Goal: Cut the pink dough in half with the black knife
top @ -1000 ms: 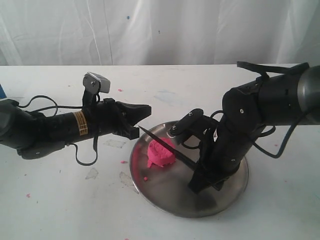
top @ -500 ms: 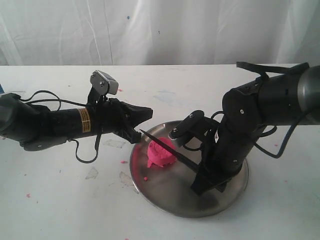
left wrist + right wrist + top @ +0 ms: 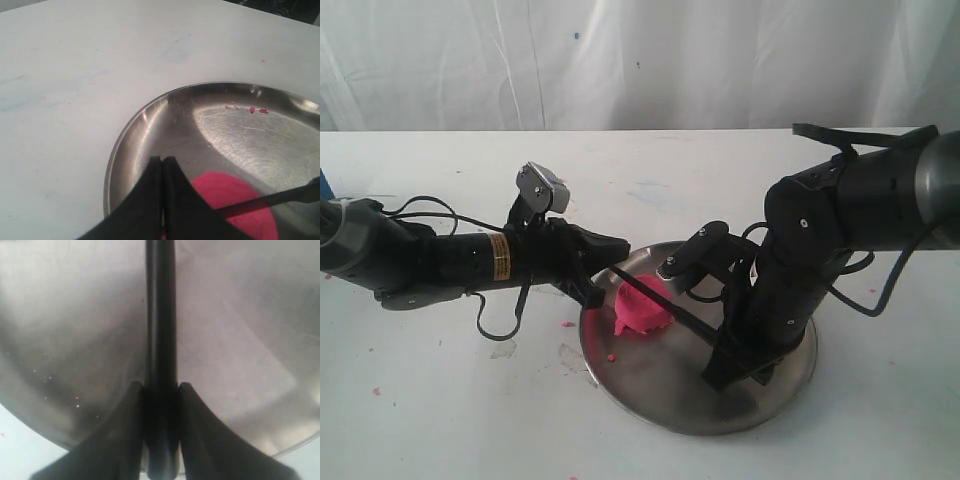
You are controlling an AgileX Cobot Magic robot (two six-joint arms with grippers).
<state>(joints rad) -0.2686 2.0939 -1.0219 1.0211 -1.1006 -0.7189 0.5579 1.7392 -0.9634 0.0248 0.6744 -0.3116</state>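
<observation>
The pink dough (image 3: 642, 308) lies on the left part of the steel plate (image 3: 770, 395). The black knife (image 3: 665, 302) slants across the dough, its tip toward the plate's left rim. My right gripper (image 3: 725, 365) is shut on the knife handle (image 3: 160, 340) near the plate's middle right. My left gripper (image 3: 620, 245) is shut and empty, its tip just left of and above the dough. In the left wrist view the shut fingers (image 3: 162, 162) hang over the plate's rim (image 3: 115, 155), with the dough (image 3: 235, 197) and the blade (image 3: 270, 200) beyond them.
Tiny pink crumbs (image 3: 565, 324) dot the white table (image 3: 440, 400) and the plate (image 3: 252, 109). A white curtain (image 3: 640, 60) backs the table. Cables trail from both arms.
My left arm has moved to the right and down, bringing its shut tip close to the dough. The dough looks unchanged in shape and place. The right arm and knife have hardly moved.
</observation>
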